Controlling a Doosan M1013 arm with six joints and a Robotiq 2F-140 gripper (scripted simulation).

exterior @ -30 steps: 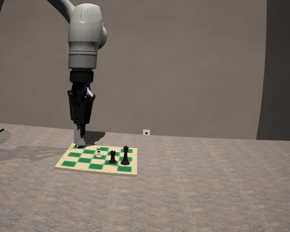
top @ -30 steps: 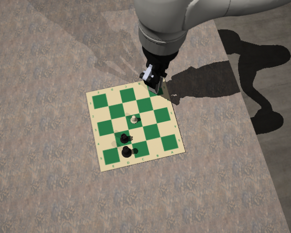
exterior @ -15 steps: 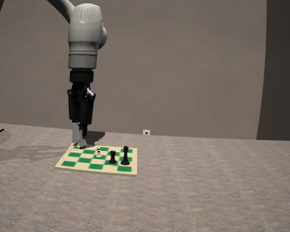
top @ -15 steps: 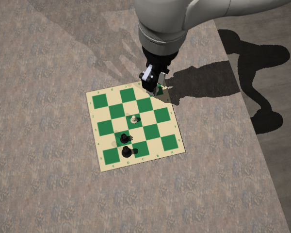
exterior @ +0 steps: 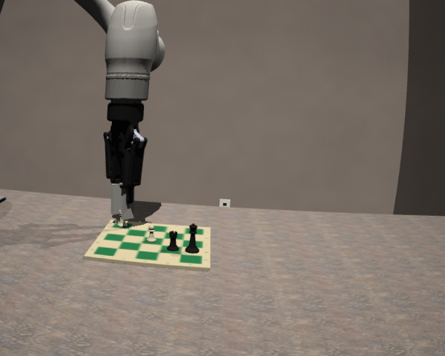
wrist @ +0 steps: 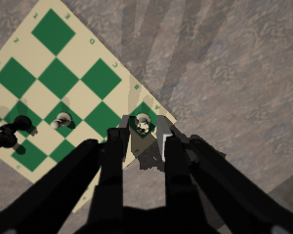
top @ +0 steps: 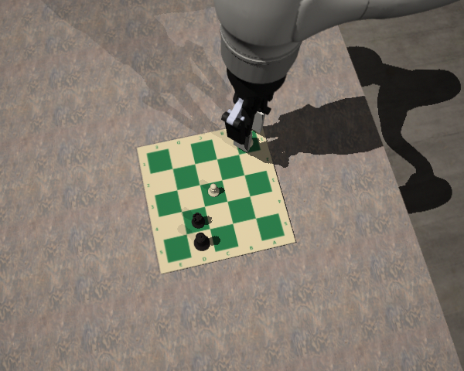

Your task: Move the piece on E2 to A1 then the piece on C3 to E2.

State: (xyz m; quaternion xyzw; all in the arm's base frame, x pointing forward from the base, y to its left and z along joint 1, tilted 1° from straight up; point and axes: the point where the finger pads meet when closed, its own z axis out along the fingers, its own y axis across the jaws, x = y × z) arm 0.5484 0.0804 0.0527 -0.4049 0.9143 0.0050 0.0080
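The claw [top: 250, 136] [exterior: 122, 213] [wrist: 143, 125] is low above the far left corner of the board [top: 276, 226] [exterior: 147, 263] [wrist: 44, 10], as the outside view shows it. It is opened only a little, and it has hold of nothing. Its two fingers stand on both sides of a white piece [top: 251, 142] [exterior: 121, 223] [wrist: 143, 125], and in the wrist picture there is a narrow gap between this piece and each finger. The white piece stands upright on the green square A1; from the top it is mostly hidden by the claw, so its exact shape I cannot tell

The second task piece, a white pawn [top: 213, 190] [exterior: 150, 234] [wrist: 62, 120], stands upright on C3, the middle square of the board. The square E2, at the near edge in the outside view, has no piece on it, so the pawn's move to there is not yet done. To the right of the pawn in the same view, a black rook [top: 198, 220] [exterior: 172, 242] stands on D4, and a taller black piece [top: 201, 242] [exterior: 192, 241] stands on D5, farther right. Both are upright and apart from each other. The board lies flat on the tabletop [top: 84, 311] [exterior: 291, 299] [wrist: 244, 73], and the grey arm [top: 260, 24] [exterior: 130, 46] comes down from above to the claw
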